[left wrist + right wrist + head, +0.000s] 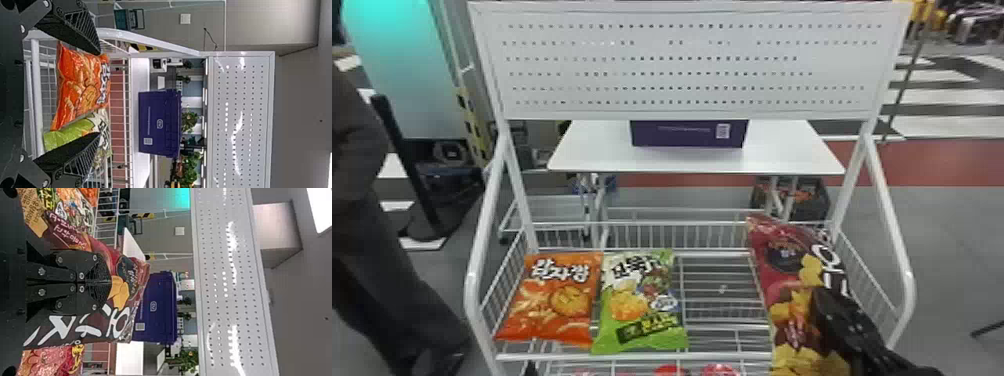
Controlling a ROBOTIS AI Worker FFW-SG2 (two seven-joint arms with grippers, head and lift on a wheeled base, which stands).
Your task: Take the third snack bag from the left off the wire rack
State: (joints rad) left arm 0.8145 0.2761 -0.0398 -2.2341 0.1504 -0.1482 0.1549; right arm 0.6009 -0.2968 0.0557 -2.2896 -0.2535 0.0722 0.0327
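The right end effector (105, 286) is closed on the dark red foil snack bag (784, 260). In the right wrist view its two flat fingers are pressed together on the printed face of the bag.

This bag is the third from the left on the white wire rack (482, 260). It is at the right edge of the shelf and tilted steeply. Its upper end is near the back right corner and its lower end reaches past the front edge. I cannot tell if it is touching the wires.

I think the main risk is slipping. The foil looks smooth and the bag is full of air, so a grip on one flat face may slide when the bag is pulled. The far end is close to the back rail and the right side wires, and it could catch there and twist in the fingers. A fast pull could also make the loose ends swing.

The right arm comes in from the bottom right corner of the head view and slants up over the front right corner of the shelf. The left end effector (100, 93) is open and faces the orange foil snack bag (554, 300) and the green foil snack bag (639, 300) at the left side of the shelf. It could knock these bags if it goes forward.
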